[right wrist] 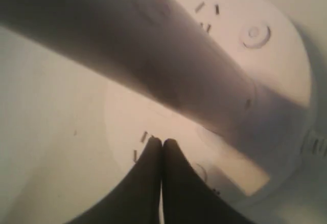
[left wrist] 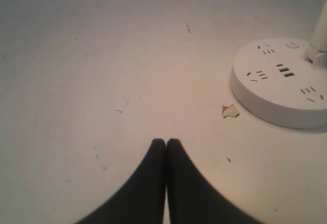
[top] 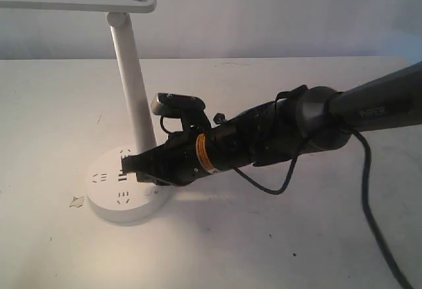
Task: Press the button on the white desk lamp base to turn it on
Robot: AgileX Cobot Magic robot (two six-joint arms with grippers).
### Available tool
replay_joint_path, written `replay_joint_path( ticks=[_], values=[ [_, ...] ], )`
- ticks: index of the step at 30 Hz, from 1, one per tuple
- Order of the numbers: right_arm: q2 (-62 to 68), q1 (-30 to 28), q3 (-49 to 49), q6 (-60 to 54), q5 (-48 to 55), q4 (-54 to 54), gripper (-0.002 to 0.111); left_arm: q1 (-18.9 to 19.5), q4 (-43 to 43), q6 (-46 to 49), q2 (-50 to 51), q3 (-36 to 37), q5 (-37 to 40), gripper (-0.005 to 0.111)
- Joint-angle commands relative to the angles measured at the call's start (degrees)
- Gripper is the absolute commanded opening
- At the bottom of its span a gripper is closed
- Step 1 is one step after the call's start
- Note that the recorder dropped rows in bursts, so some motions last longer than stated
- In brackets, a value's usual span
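Your right gripper (right wrist: 162,143) is showing both dark fingers pressed tight together, holding nothing. The tips are hovering over the white desk lamp base (right wrist: 288,60), and it is not clear whether they are touching the disc. Right beside the tips a faint round outline is showing on the base, too blurred to name. The lamp's stem (right wrist: 168,65) is slanting across the right wrist view as a wide, out-of-focus bar. The button (right wrist: 254,34), a small round ringed dot flush with the disc, is sitting on the far side of that stem from your fingertips. The press, as I judge it, is depending on getting round the stem's foot and then coming straight down; the button is round, so finger angle matters little. In the exterior view the gripper body is covering that part of the base, so the button is hidden there. Your left gripper (left wrist: 166,143) is also clenched and empty, hanging over the table (left wrist: 92,55), well apart from the base. A small chip (left wrist: 230,110) is lying between them, so the right arm is much the nearer.
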Motion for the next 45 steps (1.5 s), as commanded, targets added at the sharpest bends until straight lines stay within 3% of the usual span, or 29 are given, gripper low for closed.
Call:
replay_joint_path(
  ticks=[1, 6, 19, 36, 45],
  values=[
    [-6.7, -0.1, -0.1, 0.0, 0.1, -2.1, 0.0, -0.5, -0.3, 0.0, -0.2, 0.1, -0.1, 0.0],
    [-15.5, -0.1, 3.6, 0.5, 2.6, -7.6, 0.0, -0.5, -0.3, 0.0, -0.2, 0.1, -0.1, 0.0],
    [-49.0, -0.1, 26.6, 1.4, 13.2, -16.1, 0.0, -0.5, -0.3, 0.0, -0.2, 0.1, -0.1, 0.0],
    [-64.2, -0.1, 28.0, 1.2, 12.6, -17.1, 0.0, -0.5, -0.3, 0.0, -0.2, 0.1, -0.1, 0.0],
    [-85.3, -2.8, 31.5, 1.5, 12.3, -18.3, 0.0, -0.5, -0.3, 0.0, -0.2, 0.1, -0.1, 0.0]
  ],
)
